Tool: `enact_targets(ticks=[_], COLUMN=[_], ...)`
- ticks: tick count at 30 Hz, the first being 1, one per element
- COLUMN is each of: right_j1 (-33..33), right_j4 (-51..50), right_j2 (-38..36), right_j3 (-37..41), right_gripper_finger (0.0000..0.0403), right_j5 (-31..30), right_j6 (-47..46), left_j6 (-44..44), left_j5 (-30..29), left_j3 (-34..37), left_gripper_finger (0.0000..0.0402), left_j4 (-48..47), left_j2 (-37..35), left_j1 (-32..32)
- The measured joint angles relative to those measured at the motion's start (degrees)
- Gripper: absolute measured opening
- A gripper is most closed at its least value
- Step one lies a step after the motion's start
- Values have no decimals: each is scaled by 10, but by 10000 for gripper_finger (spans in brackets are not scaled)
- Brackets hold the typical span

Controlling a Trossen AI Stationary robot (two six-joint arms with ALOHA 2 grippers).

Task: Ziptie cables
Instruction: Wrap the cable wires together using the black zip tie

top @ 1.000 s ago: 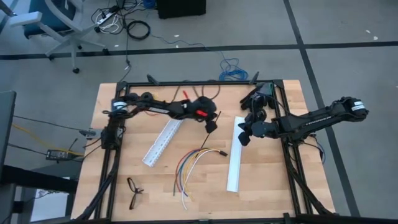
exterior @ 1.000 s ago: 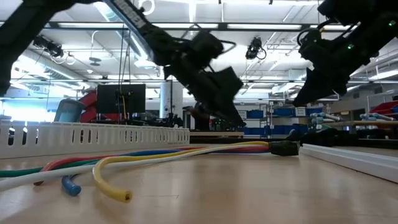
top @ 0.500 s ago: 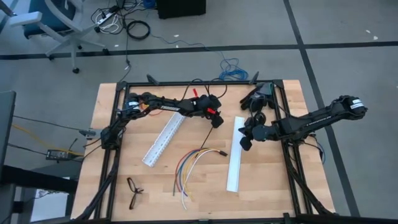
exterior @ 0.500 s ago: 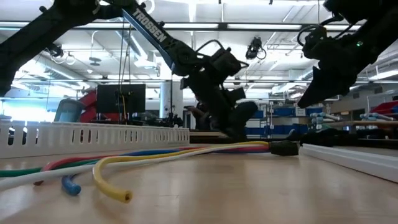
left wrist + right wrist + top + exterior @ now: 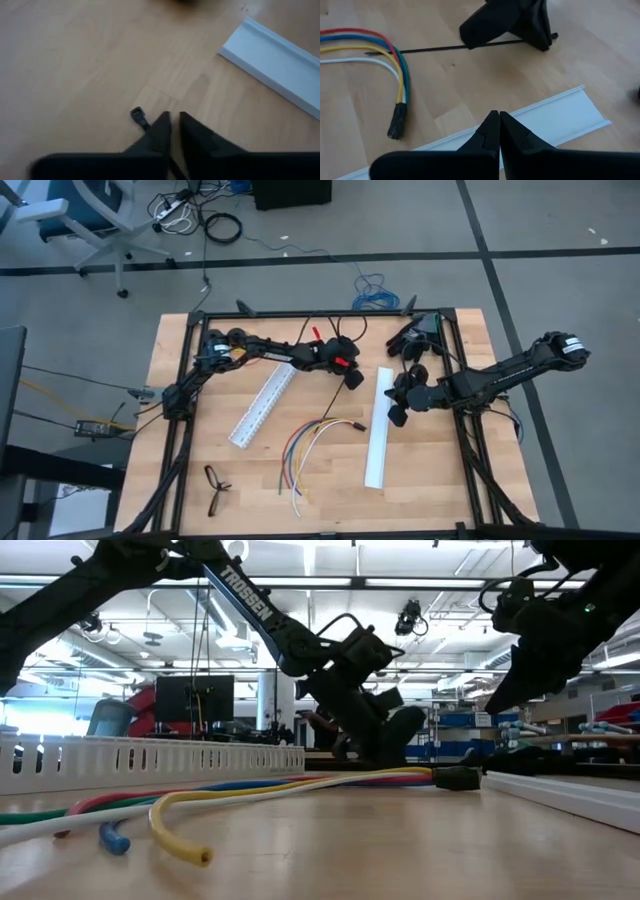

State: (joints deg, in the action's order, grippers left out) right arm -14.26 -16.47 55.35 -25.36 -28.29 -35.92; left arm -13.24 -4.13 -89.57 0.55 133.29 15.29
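The ziptie (image 5: 333, 402) is a thin black strip lying flat on the wooden table; in the right wrist view the ziptie (image 5: 430, 48) runs straight toward the cables. The cables (image 5: 305, 445), red, blue, yellow, green and white, lie fanned out with their black connector (image 5: 355, 425) toward the right. My left gripper (image 5: 352, 380) is down at the ziptie's far end, closing on it. My right gripper (image 5: 395, 412) hovers shut above the plain white rail (image 5: 378, 425), touching nothing. My left gripper has the ziptie's strip between its two fingers just behind the small square head (image 5: 137, 114), which sticks out beside one fingertip (image 5: 162, 125). The fingers slant down from the table's far left side and cross the strip. The ziptie lies flat on the table.
A white slotted rail (image 5: 262, 405) lies slantwise left of the ziptie. A small dark looped item (image 5: 215, 485) sits near the front left. Black frame bars (image 5: 180, 440) run along the table's left, right and far edges. Bare wood lies near the front edge.
My left gripper has come down toward the table and a little toward its right edge, onto the ziptie's far end. The ziptie and the cables have stayed flat where they were.
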Motion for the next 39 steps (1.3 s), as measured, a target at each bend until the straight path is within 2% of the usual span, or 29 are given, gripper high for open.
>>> enact_targets(ticks=[3,8,15,22,27,35,39], right_j1=[0,0,0,0,0,0,0], right_j4=[1,6,6,5,3,1,0], right_j2=[0,0,0,0,0,0,0], right_j3=[0,0,0,0,0,0,0], right_gripper_finger=[0,0,0,0,0,0,0], right_j5=[0,-2,-6,-7,-6,-6,-6], right_j6=[1,6,6,11,22,32,46], left_j6=[8,25,75,68,26,22,5], left_j5=[1,1,-47,-72,-78,-80,-81], left_j3=[1,5,9,10,10,10,9], left_gripper_finger=[6,3,2,5,35,113,126], left_j4=[-4,-21,-54,-65,-58,-50,-45], left_j2=[-3,-26,-92,-94,-83,-77,-70], left_j1=[0,-4,-21,-30,-28,-16,-12])
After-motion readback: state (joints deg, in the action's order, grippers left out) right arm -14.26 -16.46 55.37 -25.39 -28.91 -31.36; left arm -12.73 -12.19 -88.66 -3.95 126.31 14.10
